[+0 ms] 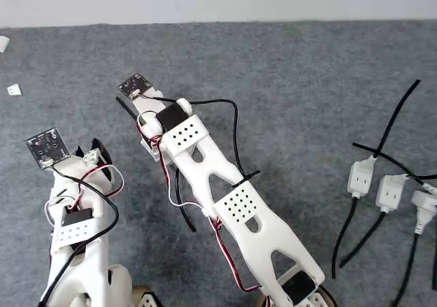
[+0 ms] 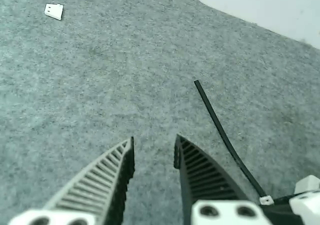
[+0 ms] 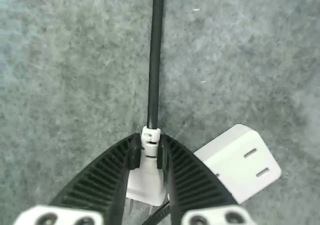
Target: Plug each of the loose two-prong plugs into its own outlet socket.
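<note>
The right gripper point(image 3: 149, 142) is clamped narrowly on a white two-prong plug point(image 3: 145, 182), its ribbed fingers point(image 3: 107, 177) pressing the plug's sides. The plug's black cord point(image 3: 155, 60) runs straight out from between the fingertips across the grey mat point(image 3: 60, 60). Just beside this gripper lies a white outlet socket block point(image 3: 235, 160), its two slots facing up and bare. This plug is gripped but not yet seated, so I judge this pairing to be at the lining-up stage.

The left gripper point(image 2: 154, 142) hovers low over the mat near the right gripper. Its jaws are moderately spread, with nothing between them. The free end of the held cord points out past it.

Well apart from the right gripper, at the mat's far side, three white cord-end pieces point(image 1: 390, 192) lie close together with black leads point(image 1: 351, 228) trailing off. All of them look already mated, so only the held plug seems to remain.

No brand, label or writing is legible. The socket face shows only its slots, and a small white scrap point(image 2: 53, 11) well away from the right gripper shows only small dark holes.
</note>
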